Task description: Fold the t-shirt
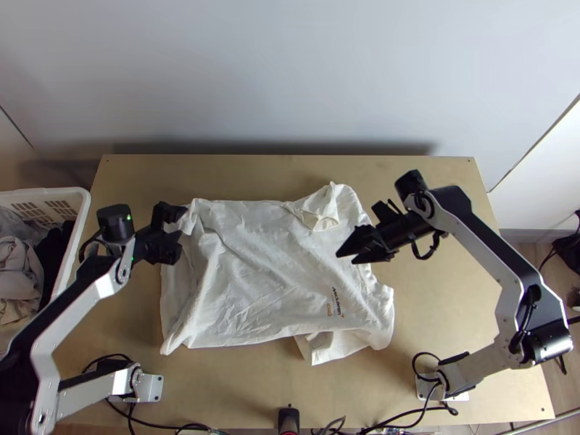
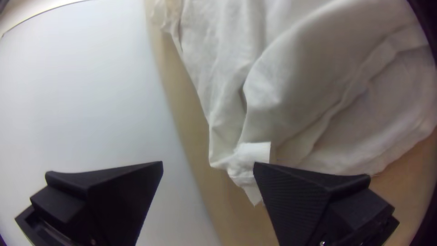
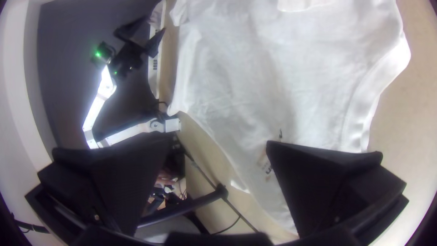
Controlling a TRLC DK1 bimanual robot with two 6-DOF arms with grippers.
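Here's the t-shirt (image 1: pixel 264 275), spread wrinkled on my counter (image 1: pixel 435 304). Left end effector (image 1: pixel 178 233) gaping, towards the left edge; right end effector (image 1: pixel 345 258) gaping, right of centre.

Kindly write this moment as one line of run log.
T-shirt spread, wrinkled on table | left gripper open at shirt's far left corner | right gripper open above shirt's right part | folding unfinished
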